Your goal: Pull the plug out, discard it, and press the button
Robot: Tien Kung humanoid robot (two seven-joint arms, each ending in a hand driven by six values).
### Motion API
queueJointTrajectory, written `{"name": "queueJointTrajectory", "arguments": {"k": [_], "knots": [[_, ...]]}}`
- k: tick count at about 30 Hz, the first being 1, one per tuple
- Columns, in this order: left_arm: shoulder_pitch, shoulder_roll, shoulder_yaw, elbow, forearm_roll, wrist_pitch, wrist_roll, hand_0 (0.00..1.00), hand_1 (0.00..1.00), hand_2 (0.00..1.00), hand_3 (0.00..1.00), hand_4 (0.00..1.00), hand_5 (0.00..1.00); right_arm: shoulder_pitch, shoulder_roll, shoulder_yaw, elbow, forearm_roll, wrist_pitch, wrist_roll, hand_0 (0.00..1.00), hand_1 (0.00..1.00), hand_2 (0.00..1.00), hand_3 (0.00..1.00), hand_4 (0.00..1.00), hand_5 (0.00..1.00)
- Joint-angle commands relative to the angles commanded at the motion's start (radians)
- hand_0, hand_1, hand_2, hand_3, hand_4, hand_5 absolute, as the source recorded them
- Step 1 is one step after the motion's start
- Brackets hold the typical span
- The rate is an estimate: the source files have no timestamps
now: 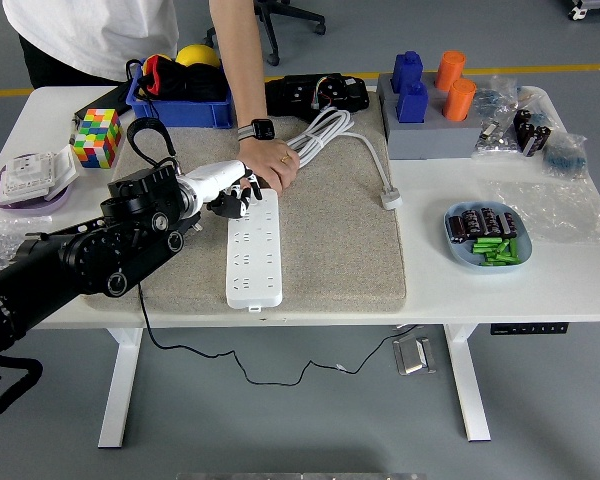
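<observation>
Left of frame centre, on the grey mat (340,240) covering the counter (580,270): white power strip (253,250), far end pinned under a person's hand (278,170). Beside that end, left hand (232,198), fingers curled; contents impossible to tell.

White power strip (254,250), beige mat (330,230), multicolour cube (96,137), blue bin (180,108), orange+blue blocks (432,83).

White multi-socket power strip (254,251) lies lengthwise on a beige felt mat (330,230) on the white table (460,285). The robot's left hand (232,196), black fingers curled, sits at the strip's far end. A person's hand (278,168) presses there too, touching it. White coiled cable (325,135) runs far-right.
</observation>
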Motion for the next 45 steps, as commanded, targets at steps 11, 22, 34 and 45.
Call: {"name": "queueJointTrajectory", "arguments": {"k": [11, 22, 34, 45], "knots": [[0.011, 0.000, -0.005, 0.002, -0.015, -0.013, 0.029, 0.060, 0.051, 0.140, 0.746, 0.047, 0.002, -0.002, 0.000, 0.001, 0.001, 0.001, -0.001, 0.000, 0.767, 0.729, 0.724, 0.713, 0.883, 0.658], [0.010, -0.001, 0.000, -0.005, -0.022, -0.027, 0.040, 0.059, 0.049, 0.138, 0.845, 0.066, 0.002, -0.003, 0.000, 0.001, 0.001, 0.001, -0.001, 0.000, 0.767, 0.729, 0.724, 0.713, 0.883, 0.658], [0.019, 0.017, -0.026, -0.044, 0.001, -0.039, 0.050, 0.058, 0.045, 0.139, 0.771, 0.057, 0.002, -0.006, -0.001, 0.007, 0.000, -0.002, -0.001, 0.000, 0.767, 0.729, 0.724, 0.713, 0.883, 0.658], [0.024, 0.023, -0.001, -0.061, -0.001, -0.053, 0.069, 0.056, 0.041, 0.141, 0.727, 0.046, 0.002, -0.005, 0.002, 0.008, 0.001, -0.001, -0.001, 0.000, 0.767, 0.729, 0.724, 0.713, 0.883, 0.658]]}}
